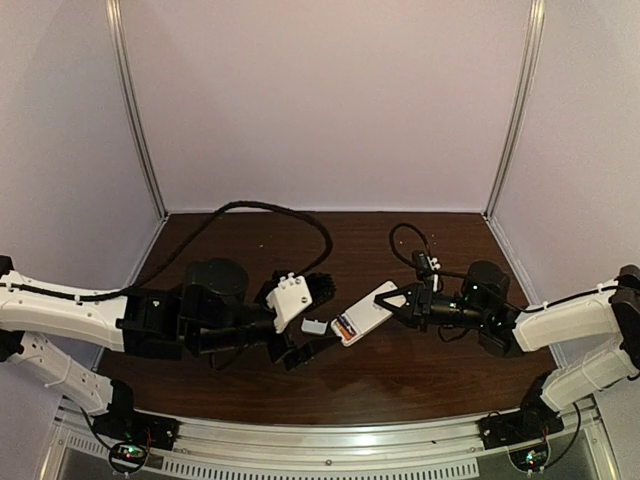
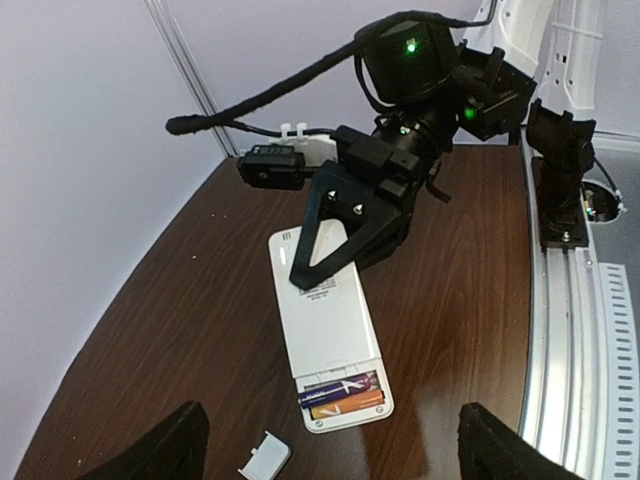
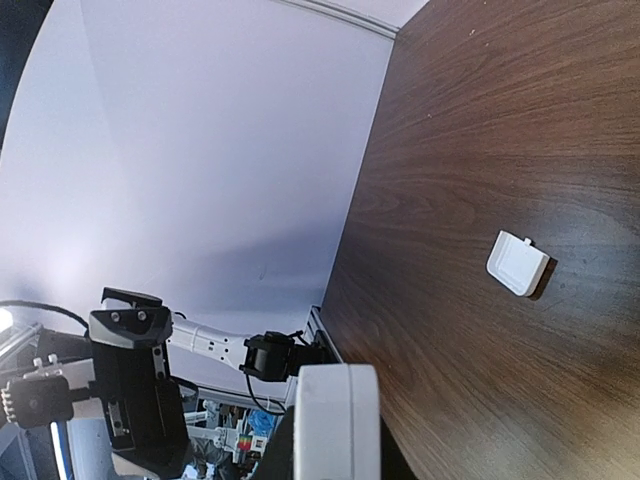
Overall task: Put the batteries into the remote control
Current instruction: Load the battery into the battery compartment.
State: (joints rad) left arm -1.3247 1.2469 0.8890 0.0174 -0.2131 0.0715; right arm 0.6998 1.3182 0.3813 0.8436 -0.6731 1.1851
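The white remote control (image 1: 365, 313) lies back side up, its battery bay open. The purple battery (image 2: 340, 388) and the orange battery (image 2: 348, 404) sit side by side in the bay. My right gripper (image 1: 405, 303) is shut on the remote's far end; it also shows in the left wrist view (image 2: 340, 240). The right wrist view shows the remote (image 3: 335, 420) end-on between its fingers. My left gripper (image 1: 312, 320) is open and empty, its fingers spread wide just short of the remote's (image 2: 325, 325) battery end.
The small white battery cover (image 2: 265, 458) lies loose on the brown table, left of the remote's bay end; it also shows from above (image 1: 314, 326) and in the right wrist view (image 3: 518, 263). A black cable (image 1: 290, 215) loops across the back of the table.
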